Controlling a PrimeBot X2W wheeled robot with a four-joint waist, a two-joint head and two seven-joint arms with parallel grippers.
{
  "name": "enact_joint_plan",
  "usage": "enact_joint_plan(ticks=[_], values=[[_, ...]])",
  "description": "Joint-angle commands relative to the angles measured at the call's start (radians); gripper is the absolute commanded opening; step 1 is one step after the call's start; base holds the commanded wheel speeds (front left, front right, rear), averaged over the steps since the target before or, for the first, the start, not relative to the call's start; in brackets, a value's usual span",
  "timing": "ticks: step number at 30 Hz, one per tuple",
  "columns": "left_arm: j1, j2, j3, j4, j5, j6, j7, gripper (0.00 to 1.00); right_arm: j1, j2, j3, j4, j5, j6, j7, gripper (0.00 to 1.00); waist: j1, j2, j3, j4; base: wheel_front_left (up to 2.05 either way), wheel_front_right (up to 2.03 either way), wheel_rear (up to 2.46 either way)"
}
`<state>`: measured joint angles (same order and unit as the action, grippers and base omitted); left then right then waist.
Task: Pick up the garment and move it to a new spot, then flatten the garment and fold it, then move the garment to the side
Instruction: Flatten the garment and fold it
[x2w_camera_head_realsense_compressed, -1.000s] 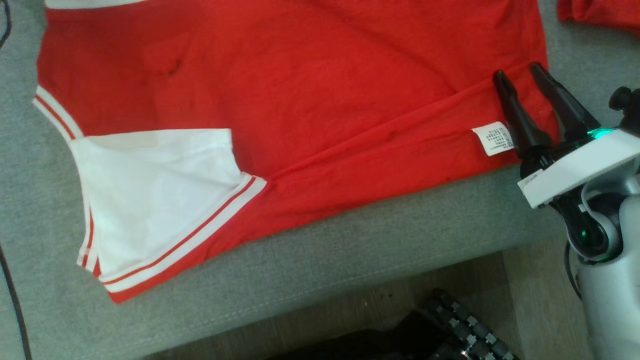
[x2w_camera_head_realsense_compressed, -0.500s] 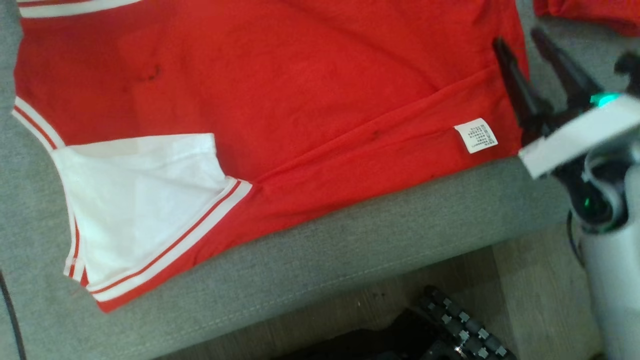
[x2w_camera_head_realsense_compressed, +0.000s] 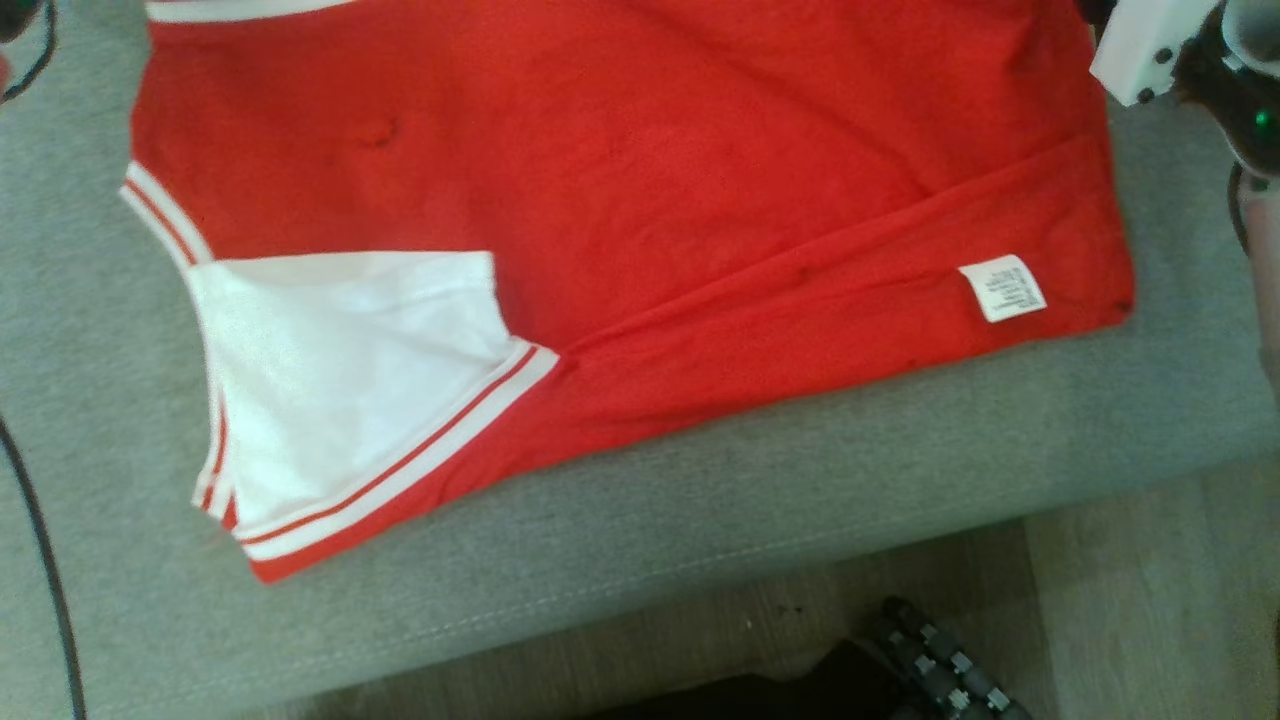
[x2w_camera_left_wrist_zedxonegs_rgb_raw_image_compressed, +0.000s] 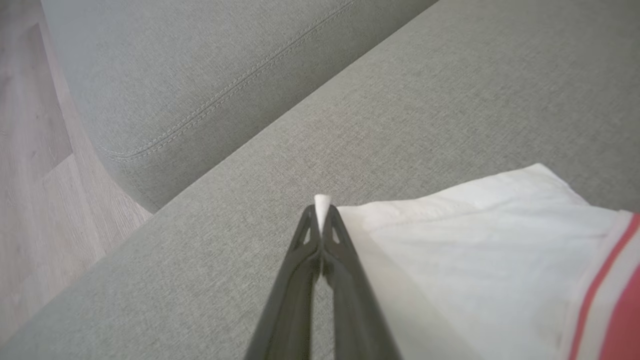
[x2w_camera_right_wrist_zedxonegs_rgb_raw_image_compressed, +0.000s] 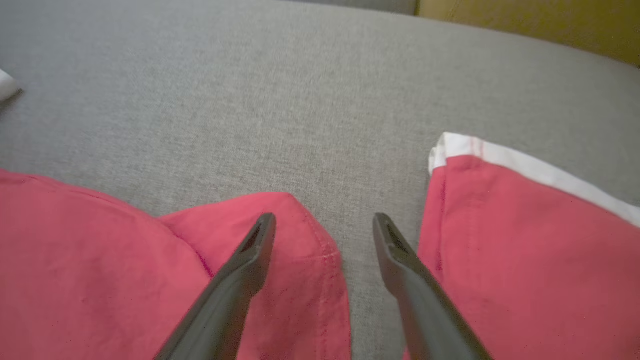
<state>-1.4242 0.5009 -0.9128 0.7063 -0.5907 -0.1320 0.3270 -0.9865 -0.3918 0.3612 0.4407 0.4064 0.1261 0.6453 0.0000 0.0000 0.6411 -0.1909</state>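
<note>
Fingers (x2w_camera_left_wrist_zedxonegs_rgb_raw_image_compressed: 290, 305), left gripper (x2w_camera_left_wrist_zedxonegs_rgb_raw_image_compressed: 321, 212): pressed together along their length, pinching a small tip of white fabric that pokes out past the tips. The pinched fabric is a corner of the garment's white sleeve (x2w_camera_left_wrist_zedxonegs_rgb_raw_image_compressed: 475, 250), which lies flat on the grey cushion (x2w_camera_left_wrist_zedxonegs_rgb_raw_image_compressed: 400, 100). The gripper is pitched low over the cushion, fingers pointing towards its seamed edge and the wood floor (x2w_camera_left_wrist_zedxonegs_rgb_raw_image_compressed: 30, 150).

Right gripper (x2w_camera_right_wrist_zedxonegs_rgb_raw_image_compressed: 324, 222): fingers spread wide, nothing between them. It is angled down over the cushion, one finger above a folded red corner (x2w_camera_right_wrist_zedxonegs_rgb_raw_image_compressed: 280, 280), the other just beside a red panel with a white band (x2w_camera_right_wrist_zedxonegs_rgb_raw_image_compressed: 500, 225). In the head view its white wrist housing (x2w_camera_head_realsense_compressed: 1140, 45) sits at the upper right corner, beside the garment's right edge.

Garment (x2w_camera_head_realsense_compressed: 650, 180): red, spread across the cushion, one long crease running towards the right hem. A white sleeve with red-striped trim (x2w_camera_head_realsense_compressed: 350, 380) is folded over its lower left. A white care label (x2w_camera_head_realsense_compressed: 1002, 288) faces up near the lower right corner.

Dark cable (x2w_camera_head_realsense_compressed: 40, 520): along the left edge.
</note>
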Motion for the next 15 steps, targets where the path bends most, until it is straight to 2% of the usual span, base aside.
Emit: enact_joint_plan(ticks=[1, 4, 5, 6, 7, 15], values=[[-0.067, 0.021, 0.019, -0.028, -0.008, 0.001, -0.013, 0.00, -0.013, -0.016, 0.023, 0.009, -0.010, 0.005, 0.023, 1.00, 0.0000, 0.0000, -0.001, 0.021, 0.00, 0.00, 0.00], [-0.083, 0.005, -0.012, -0.020, -0.022, 0.001, -0.037, 0.00, -0.062, -0.024, 0.078, 0.095, 0.012, 0.005, 0.035, 1.00, 0.0000, 0.0000, 0.001, 0.042, 0.00, 0.00, 0.00], [-0.086, 0.003, -0.021, -0.017, -0.024, 0.001, -0.043, 0.00, -0.073, -0.025, 0.088, 0.111, 0.018, 0.005, 0.031, 0.84, 0.0000, 0.0000, 0.001, 0.046, 0.00, 0.00, 0.00], [-0.089, 0.002, -0.029, -0.014, -0.028, 0.001, -0.049, 0.00, -0.085, -0.026, 0.099, 0.126, 0.024, 0.005, 0.025, 0.45, 0.0000, 0.0000, 0.001, 0.049, 0.00, 0.00, 0.00], [-0.093, 0.002, -0.037, -0.011, -0.029, 0.001, -0.057, 0.00, -0.096, -0.026, 0.110, 0.138, 0.032, 0.005, 0.016, 0.00, 0.0000, 0.0000, 0.001, 0.051, 0.00, 0.00, 0.00], [-0.109, 0.005, -0.076, 0.011, -0.038, 0.001, -0.135, 0.00, -0.146, -0.039, 0.168, 0.203, 0.093, 0.005, -0.026, 0.00, 0.0000, 0.0000, -0.013, 0.063, 0.00, 0.00, 0.00]])
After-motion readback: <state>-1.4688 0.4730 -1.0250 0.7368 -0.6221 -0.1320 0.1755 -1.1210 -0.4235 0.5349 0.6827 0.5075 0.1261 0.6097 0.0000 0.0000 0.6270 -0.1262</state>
